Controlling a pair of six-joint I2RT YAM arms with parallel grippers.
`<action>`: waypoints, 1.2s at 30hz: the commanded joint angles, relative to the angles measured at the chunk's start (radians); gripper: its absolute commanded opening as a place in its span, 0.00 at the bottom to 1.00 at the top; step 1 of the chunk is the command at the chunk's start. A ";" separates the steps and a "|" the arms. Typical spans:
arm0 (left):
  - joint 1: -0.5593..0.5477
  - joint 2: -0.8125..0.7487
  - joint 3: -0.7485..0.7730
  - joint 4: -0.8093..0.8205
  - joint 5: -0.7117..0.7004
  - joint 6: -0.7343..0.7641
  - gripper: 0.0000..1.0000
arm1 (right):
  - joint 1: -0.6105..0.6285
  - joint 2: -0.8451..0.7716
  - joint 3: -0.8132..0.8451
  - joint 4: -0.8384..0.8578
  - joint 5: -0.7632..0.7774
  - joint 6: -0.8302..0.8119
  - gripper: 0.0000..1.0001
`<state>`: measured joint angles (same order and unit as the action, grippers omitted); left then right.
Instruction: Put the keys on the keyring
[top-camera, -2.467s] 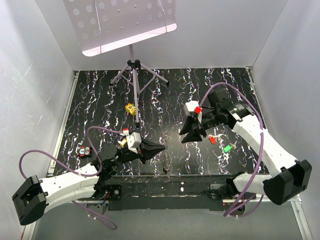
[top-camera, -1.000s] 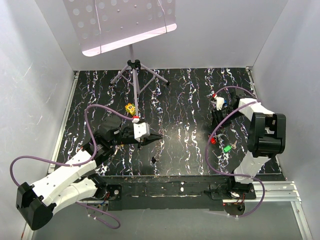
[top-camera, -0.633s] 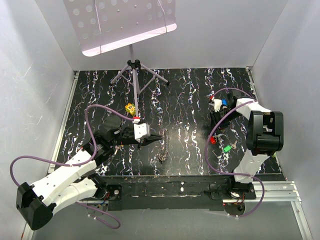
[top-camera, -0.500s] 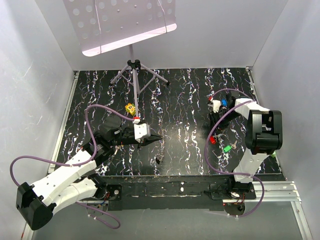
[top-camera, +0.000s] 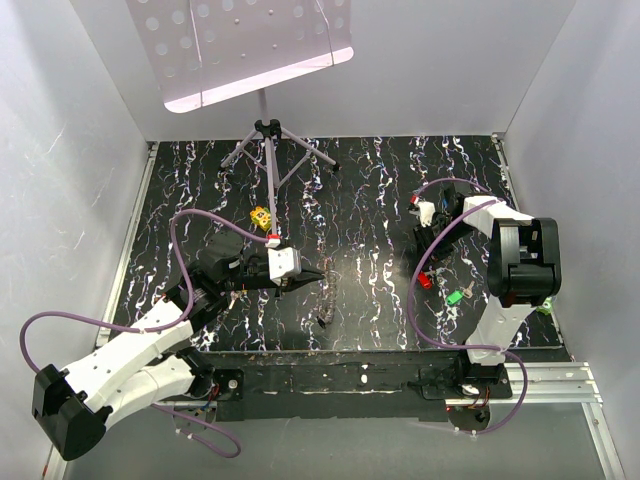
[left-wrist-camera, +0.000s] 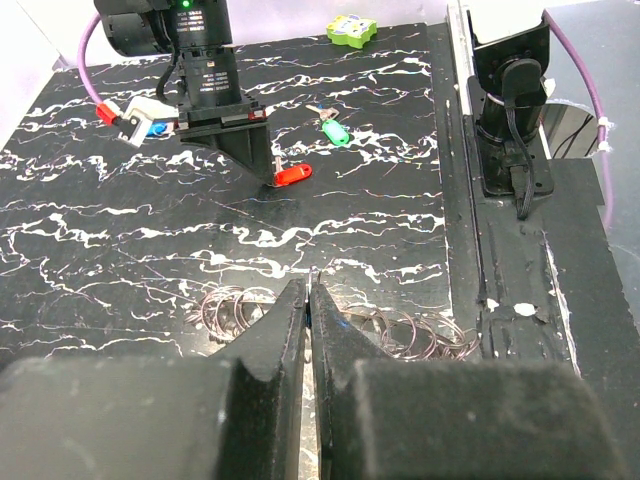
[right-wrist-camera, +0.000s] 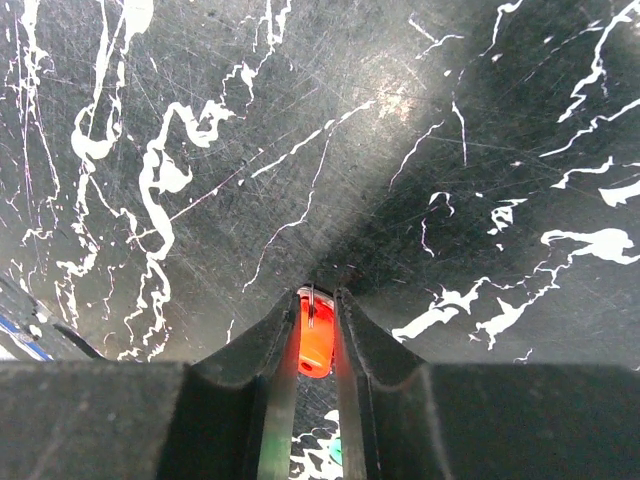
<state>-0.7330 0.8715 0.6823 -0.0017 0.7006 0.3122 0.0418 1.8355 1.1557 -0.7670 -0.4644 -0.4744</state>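
Note:
A red-headed key (right-wrist-camera: 316, 338) sits between my right gripper's (right-wrist-camera: 318, 296) fingers, which are still closing around it. From above, that gripper (top-camera: 424, 270) points down at the red key (top-camera: 425, 281) on the black mat. A green key (top-camera: 455, 296) and a silver key (top-camera: 468, 288) lie just beside it. My left gripper (left-wrist-camera: 309, 285) is shut, with a thin wire of the keyring poking out at its tips. More loose wire rings (left-wrist-camera: 228, 308) spread below the jaws. In the top view the rings (top-camera: 324, 316) show under the left gripper (top-camera: 318, 272).
A music stand's tripod (top-camera: 268, 135) stands at the back centre of the mat. A small yellow dotted block (top-camera: 262, 216) lies near its foot. A green object (top-camera: 545, 308) rests by the right wall. The arms' base rail (top-camera: 360, 375) runs along the near edge.
The right gripper's jaws have narrowed onto the red key, and its arm has moved down and to the right. The left arm has turned and moved a little, with the rings under it shifting a little.

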 joint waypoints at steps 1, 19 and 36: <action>0.003 -0.014 0.017 0.011 0.014 0.013 0.00 | 0.004 0.001 0.035 -0.025 0.009 -0.003 0.26; 0.003 -0.011 0.019 0.008 0.011 0.019 0.00 | 0.013 0.007 0.050 -0.057 -0.010 -0.021 0.04; 0.024 -0.005 -0.026 0.178 0.046 -0.060 0.00 | 0.018 -0.304 0.140 -0.230 -0.327 -0.278 0.01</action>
<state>-0.7288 0.8726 0.6716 0.0265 0.7055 0.3092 0.0547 1.6596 1.1873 -0.8570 -0.6304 -0.5808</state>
